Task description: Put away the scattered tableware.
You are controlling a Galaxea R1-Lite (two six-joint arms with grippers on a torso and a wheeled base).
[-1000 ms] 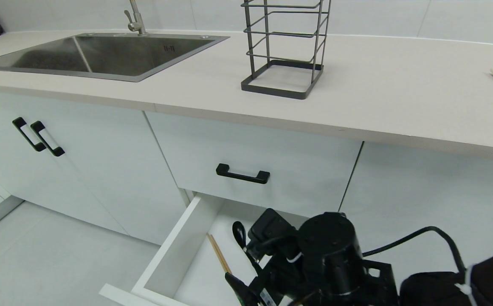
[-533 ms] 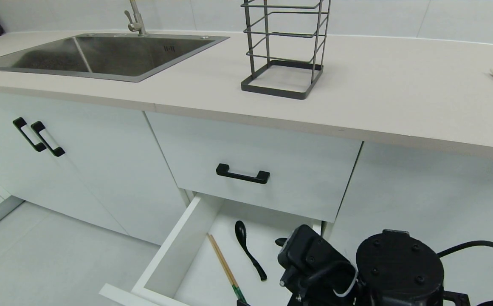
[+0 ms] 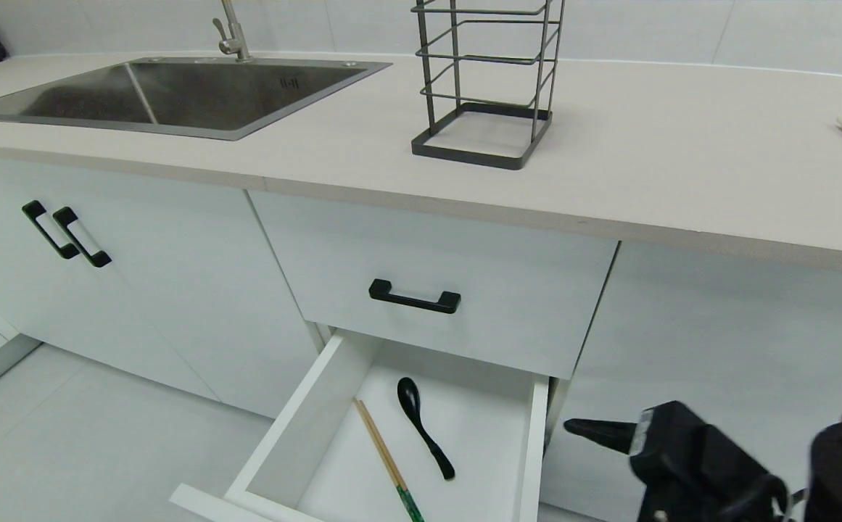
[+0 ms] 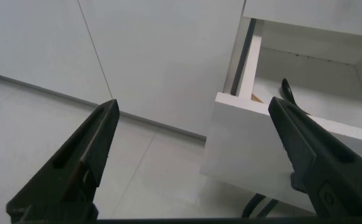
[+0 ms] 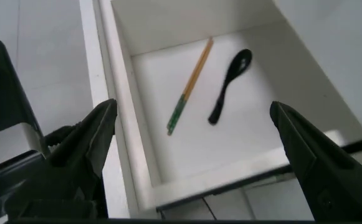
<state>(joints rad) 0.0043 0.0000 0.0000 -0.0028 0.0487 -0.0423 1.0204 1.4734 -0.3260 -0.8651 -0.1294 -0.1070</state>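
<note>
The lower drawer (image 3: 304, 428) stands pulled out and open from above. Its rear part sits under the shut upper drawer (image 3: 508, 290), whose black handle (image 3: 415, 297) juts out above it. Inside, the chopsticks (image 3: 384, 457) lie in the left half and a black spoon (image 3: 421, 428) lies about mid-width, close to them but apart. The drawer floor right of the spoon is bare up to the right wall. The right gripper (image 5: 190, 109) hangs just outside that wall, fingers (image 3: 595, 429) spread wide. On the worktop (image 3: 682, 159) a tall wire rack (image 3: 486, 80) stands right of the sink (image 3: 174, 94), with a broad bare stretch to the rack's right.
</note>
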